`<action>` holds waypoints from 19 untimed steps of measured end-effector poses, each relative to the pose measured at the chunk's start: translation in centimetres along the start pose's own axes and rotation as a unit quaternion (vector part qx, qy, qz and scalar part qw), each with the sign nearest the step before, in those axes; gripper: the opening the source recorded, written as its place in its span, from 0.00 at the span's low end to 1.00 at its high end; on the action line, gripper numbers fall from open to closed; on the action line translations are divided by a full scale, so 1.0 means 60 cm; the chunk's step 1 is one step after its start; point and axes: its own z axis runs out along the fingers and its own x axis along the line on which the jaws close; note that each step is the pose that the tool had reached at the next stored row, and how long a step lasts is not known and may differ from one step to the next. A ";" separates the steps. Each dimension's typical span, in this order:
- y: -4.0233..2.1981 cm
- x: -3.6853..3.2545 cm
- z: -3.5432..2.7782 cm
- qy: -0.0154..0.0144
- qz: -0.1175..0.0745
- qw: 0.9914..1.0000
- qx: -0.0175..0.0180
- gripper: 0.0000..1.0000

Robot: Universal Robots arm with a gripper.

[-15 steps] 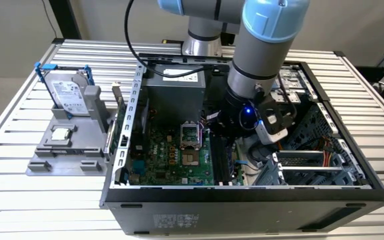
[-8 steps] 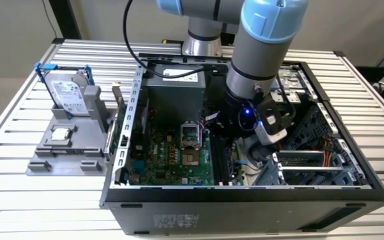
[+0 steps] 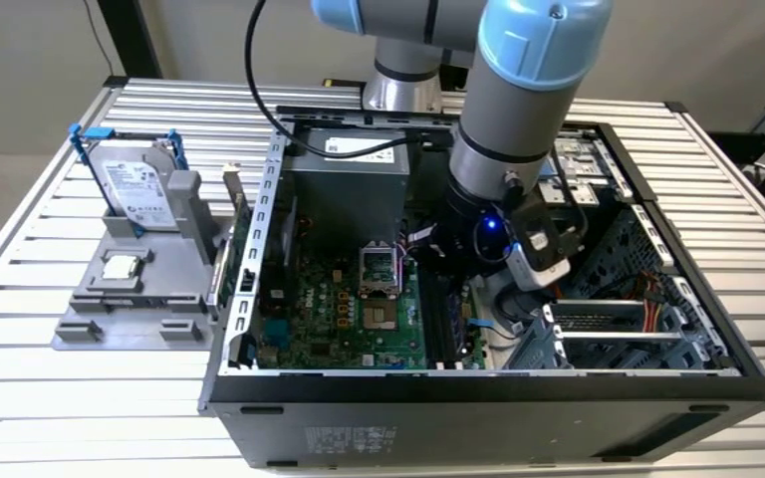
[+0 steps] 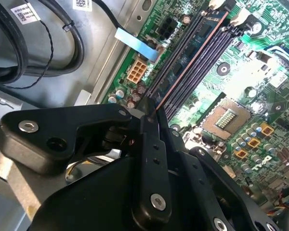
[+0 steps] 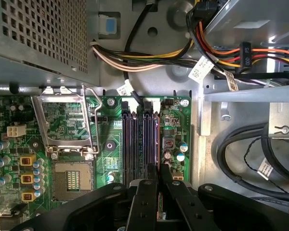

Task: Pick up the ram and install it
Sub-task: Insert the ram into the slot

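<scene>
In the exterior view, a white printed label (image 3: 136, 191) is being carried by the hard drive (image 3: 127, 159), and another (image 3: 356, 145) by the power supply (image 3: 350, 194). White coded tags are being shown on a black cable (image 4: 25, 13) in the second wrist view and on a wire bundle (image 5: 202, 69) in the first wrist view. No print is being made out legibly.

Slatted aluminium table (image 3: 37, 398). A black computer case (image 3: 489, 413) lies on it, open side up, taking up the middle and the exterior view's right. A grey plastic holder (image 3: 124, 304) sits on the slats just beside the case, at the exterior view's left.
</scene>
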 end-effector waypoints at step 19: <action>0.000 0.000 0.007 0.001 -0.001 1.000 0.000 0.00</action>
